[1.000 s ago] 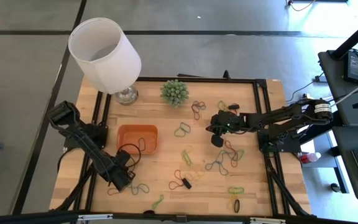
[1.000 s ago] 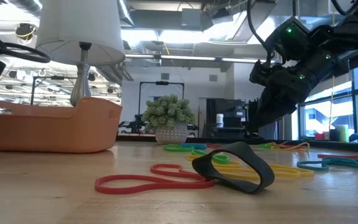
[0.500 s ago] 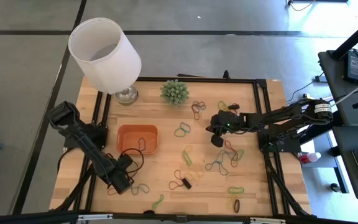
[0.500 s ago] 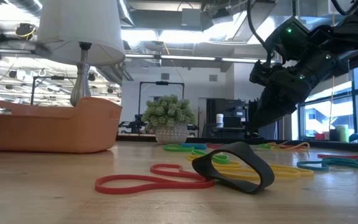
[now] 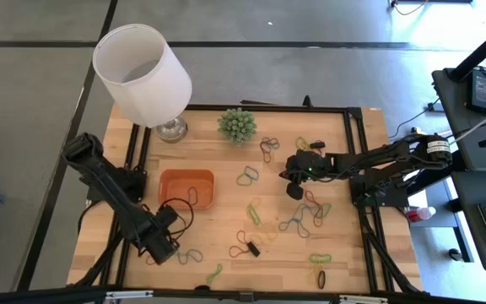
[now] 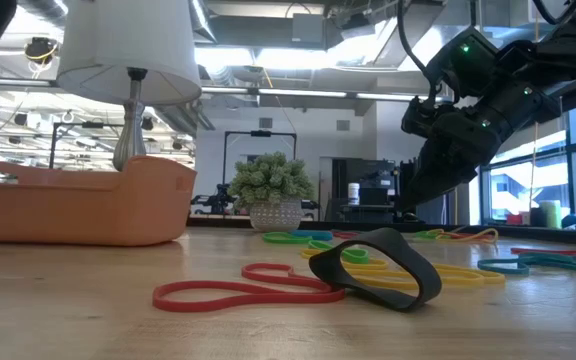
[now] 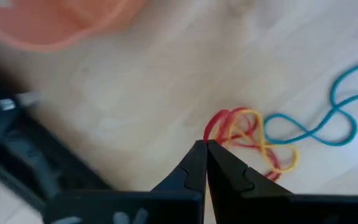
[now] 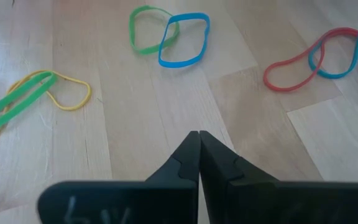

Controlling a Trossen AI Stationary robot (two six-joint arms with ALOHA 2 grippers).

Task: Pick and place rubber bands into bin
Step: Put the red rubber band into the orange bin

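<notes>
Many rubber bands lie scattered on the wooden table, among them a green-blue pair (image 8: 166, 37), a red one (image 6: 238, 290) and a black one (image 6: 378, 268). The orange bin (image 5: 186, 187) stands left of centre. My left gripper (image 7: 205, 146) is near the table's near-left corner (image 5: 160, 247), pointing down, shut on red and yellow rubber bands (image 7: 250, 134). A teal band (image 7: 322, 121) adjoins them. My right gripper (image 8: 199, 140) hangs shut above bare wood right of centre (image 5: 292, 179), holding nothing. My left gripper pinches the red and yellow rubber bands by one end (image 7: 215, 127), right at its fingertips, coming from above and pointing down. The bands trail slack away from the tips. I cannot tell whether their far ends (image 7: 284, 163) are off the wood.
A lamp with a large white shade (image 5: 142, 76) stands at the far left, and a spiky green plant (image 5: 237, 125) at the far middle. A black frame (image 5: 357, 152) rims the table. A black cable loop (image 5: 178, 211) of my left arm arches in the air by the bin.
My left gripper has risen straight up from the table near the near-left corner, and its arm has climbed out of the low view's left side.
</notes>
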